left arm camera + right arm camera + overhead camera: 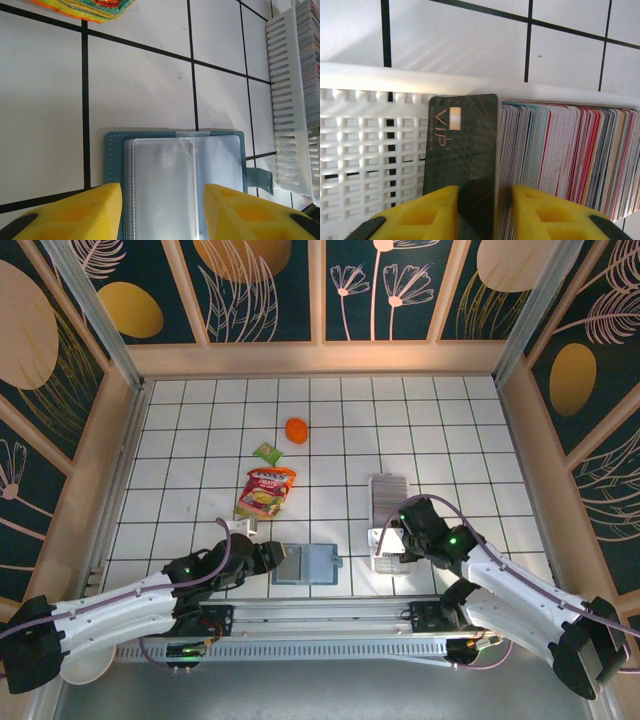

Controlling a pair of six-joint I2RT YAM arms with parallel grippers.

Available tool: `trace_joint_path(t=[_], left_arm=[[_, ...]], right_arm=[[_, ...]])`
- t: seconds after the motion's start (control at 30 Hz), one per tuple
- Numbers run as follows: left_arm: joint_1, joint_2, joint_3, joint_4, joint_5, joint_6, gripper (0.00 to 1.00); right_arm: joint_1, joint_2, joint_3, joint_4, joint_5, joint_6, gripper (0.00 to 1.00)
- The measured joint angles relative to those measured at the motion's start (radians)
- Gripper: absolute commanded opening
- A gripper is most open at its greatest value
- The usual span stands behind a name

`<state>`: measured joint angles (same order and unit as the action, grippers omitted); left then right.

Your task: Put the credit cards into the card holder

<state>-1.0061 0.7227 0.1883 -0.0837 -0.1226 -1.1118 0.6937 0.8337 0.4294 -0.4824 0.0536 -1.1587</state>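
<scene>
One black card [462, 145] between right gripper [482, 210] fingers, bare tray [370, 150] floor alongside

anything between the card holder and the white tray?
Nothing: bare tile with a grid line between the card holder and the white tray, clearest in the left wrist view.

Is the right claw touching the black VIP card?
Cannot tell. In the right wrist view the black VIP card runs into the right claw; contact isn't plain.
</scene>
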Motion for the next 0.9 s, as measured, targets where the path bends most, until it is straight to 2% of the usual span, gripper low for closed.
trace_joint_path(t=[0.27, 0.83, 0.87, 0.9], left_arm=[[0.000, 0.000, -0.007, 0.008, 0.011, -0.008, 0.44], [0.000, 0.000, -0.013, 0.025, 0.010, -0.011, 0.43], [0.000, 0.000, -0.014, 0.027, 0.010, -0.011, 0.43], [0.000, 0.000, -0.014, 0.028, 0.010, -0.011, 0.42]], right_arm=[[0.000, 0.000, 0.015, -0.016, 0.003, -0.006, 0.15], [0.000, -0.004, 0.111, -0.145, -0.022, 0.025, 0.05], [0.000, -0.008, 0.114, -0.151, -0.025, 0.031, 0.00], [0.000, -0.013, 0.116, -0.158, -0.027, 0.041, 0.00]])
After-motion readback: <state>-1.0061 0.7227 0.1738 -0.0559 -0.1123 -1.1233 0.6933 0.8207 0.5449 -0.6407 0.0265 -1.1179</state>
